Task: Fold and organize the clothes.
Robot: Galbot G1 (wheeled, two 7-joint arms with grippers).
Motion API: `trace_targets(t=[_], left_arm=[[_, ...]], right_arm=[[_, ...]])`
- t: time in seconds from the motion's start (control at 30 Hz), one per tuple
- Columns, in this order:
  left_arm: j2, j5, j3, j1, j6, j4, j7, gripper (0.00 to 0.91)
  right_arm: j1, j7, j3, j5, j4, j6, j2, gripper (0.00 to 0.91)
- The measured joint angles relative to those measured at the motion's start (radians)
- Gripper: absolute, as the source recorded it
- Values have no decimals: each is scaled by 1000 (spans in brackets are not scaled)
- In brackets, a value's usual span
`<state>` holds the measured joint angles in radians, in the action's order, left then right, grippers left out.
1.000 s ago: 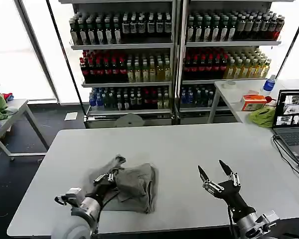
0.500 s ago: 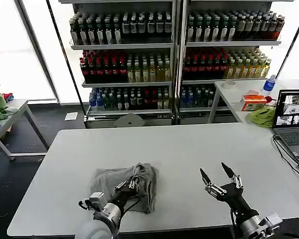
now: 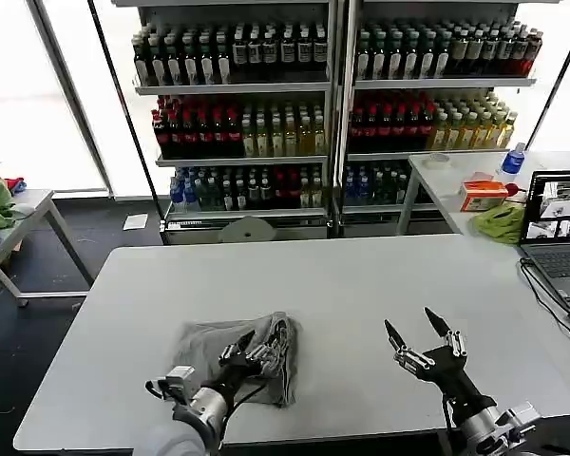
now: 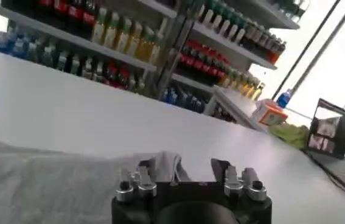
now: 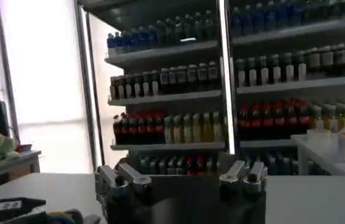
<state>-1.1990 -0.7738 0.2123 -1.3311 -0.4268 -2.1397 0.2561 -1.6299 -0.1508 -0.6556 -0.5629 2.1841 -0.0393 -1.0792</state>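
No writing is legible. The shirt (image 3: 230,353) lies crumpled at the bench's (image 3: 361,285) near left; the left end effector (image 3: 251,350) is open at its right fold. The right end effector (image 3: 420,334) hovers spread wide.

bright windows (image 3: 66,85) behind tall drink shelves (image 3: 332,104) stocked with bottles. dark floor (image 3: 38,275) below. white table (image 3: 361,285) in front, side tables at both edges, open laptop (image 3: 559,233) at right.
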Motion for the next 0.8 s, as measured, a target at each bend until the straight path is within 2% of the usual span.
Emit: trace_targets(t=[0.37, 0.8], left_arm=[[7, 91, 245, -84, -22, -17, -96, 907], [-31, 202, 339, -111, 26, 143, -146, 907]], right_arm=[[27, 1, 12, -12, -16, 1, 22, 907], [33, 1, 15, -18, -17, 0, 36, 907]])
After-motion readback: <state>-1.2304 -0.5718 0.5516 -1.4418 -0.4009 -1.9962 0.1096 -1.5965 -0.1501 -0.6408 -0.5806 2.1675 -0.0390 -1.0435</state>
